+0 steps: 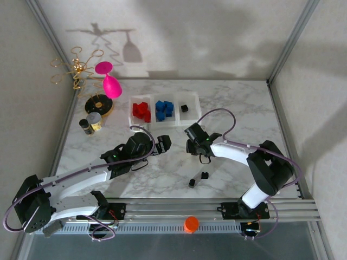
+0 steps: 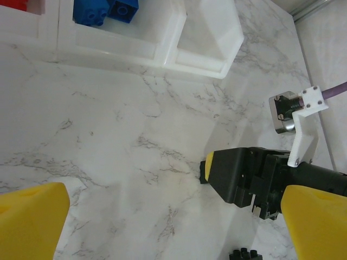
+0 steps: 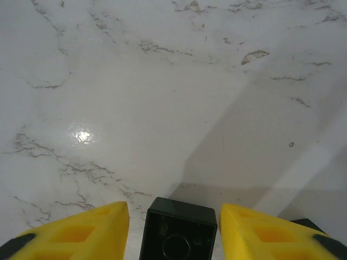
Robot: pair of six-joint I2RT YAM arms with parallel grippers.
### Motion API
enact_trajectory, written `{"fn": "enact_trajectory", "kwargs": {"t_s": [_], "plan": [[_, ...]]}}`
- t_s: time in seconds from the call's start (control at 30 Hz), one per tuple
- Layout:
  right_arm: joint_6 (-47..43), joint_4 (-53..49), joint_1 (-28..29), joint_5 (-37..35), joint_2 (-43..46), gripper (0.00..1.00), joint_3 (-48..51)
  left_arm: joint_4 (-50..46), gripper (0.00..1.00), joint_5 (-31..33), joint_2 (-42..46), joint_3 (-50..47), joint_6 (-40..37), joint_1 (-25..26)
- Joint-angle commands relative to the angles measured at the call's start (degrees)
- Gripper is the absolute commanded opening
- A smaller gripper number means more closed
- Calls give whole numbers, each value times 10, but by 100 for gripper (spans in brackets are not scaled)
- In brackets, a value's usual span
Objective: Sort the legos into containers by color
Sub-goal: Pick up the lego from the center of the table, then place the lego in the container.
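Observation:
Three joined clear bins stand at the table's back: red bricks (image 1: 142, 110) in the left one, blue bricks (image 1: 164, 109) in the middle, one black brick (image 1: 184, 108) in the right bin (image 2: 209, 32). My right gripper (image 1: 191, 132) points down at the table in front of the bins. It is open, and a small black brick (image 3: 179, 230) lies between its yellow fingers (image 3: 81, 233) with a gap on each side, hollow underside toward the camera. My left gripper (image 1: 164, 143) hovers just left of it, open wide and empty. Two more black bricks (image 1: 205, 175) lie nearer the front.
A dark jar, a yellowish jar with a grey lid, a pink glass (image 1: 111, 84) and a gold wire stand (image 1: 78, 69) crowd the back left corner. An orange cap (image 1: 191, 223) sits on the front rail. Both arms' cables loop over the middle of the marble table (image 1: 244, 108).

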State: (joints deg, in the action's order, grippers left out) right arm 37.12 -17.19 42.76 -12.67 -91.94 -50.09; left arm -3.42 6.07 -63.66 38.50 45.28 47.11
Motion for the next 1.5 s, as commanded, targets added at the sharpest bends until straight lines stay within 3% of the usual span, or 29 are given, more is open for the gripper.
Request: {"fn": "enact_trajectory", "kwargs": {"t_s": [0.0, 0.5, 0.87, 1.47], "plan": [[2, 7, 8, -20, -15, 45, 6, -2, 99, 12, 6, -5, 5, 4], [-22, -1, 15, -34, -26, 30, -22, -10, 100, 24, 9, -5, 0, 4], [-92, -11, -21, -59, -29, 31, -123, -20, 99, 35, -8, 41, -27, -16], [-196, 73, -111, -9, -230, 32, -345, 30, 100, 14, -84, 112, -52, -99]]}}
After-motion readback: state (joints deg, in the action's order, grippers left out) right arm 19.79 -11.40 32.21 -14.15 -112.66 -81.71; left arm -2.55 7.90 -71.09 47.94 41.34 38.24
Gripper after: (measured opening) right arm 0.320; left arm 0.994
